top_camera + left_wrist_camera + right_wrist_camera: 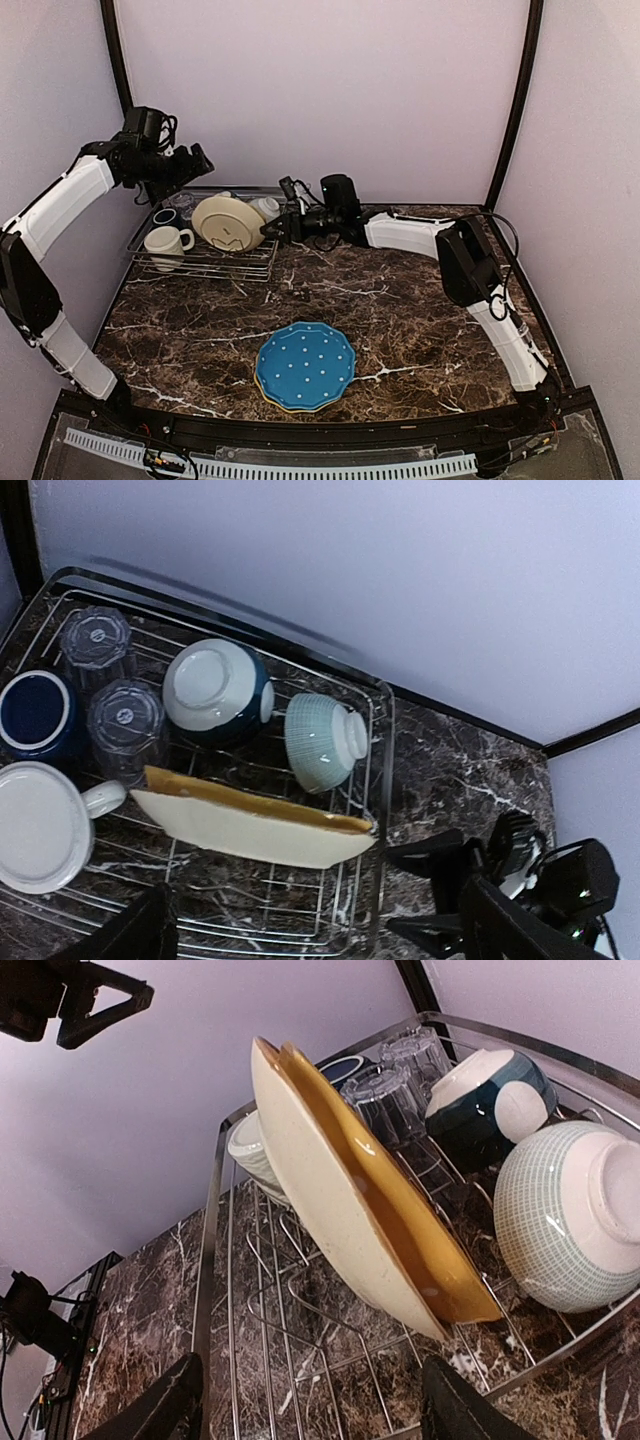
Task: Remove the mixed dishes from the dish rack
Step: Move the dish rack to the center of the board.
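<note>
The wire dish rack (205, 266) stands at the back left. Upright in it lean a cream plate (330, 1210) and a yellow plate (405, 1220), side by side. Behind them sit a pale grid-patterned bowl (320, 742), an upturned dark blue and white bowl (215, 690), two clear tumblers (125, 720), a dark blue mug (35, 712) and a cream mug (45, 825). My right gripper (275, 228) is open at the rack's right end, just short of the plates' edge. My left gripper (200, 160) is open and empty, high above the rack. A blue plate (305, 365) lies on another yellow plate at the table's front.
The marble table (400, 310) has a raised black rim along its back and sides. Purple walls close in behind the rack. The right arm's links (470, 260) stretch across the right half of the table.
</note>
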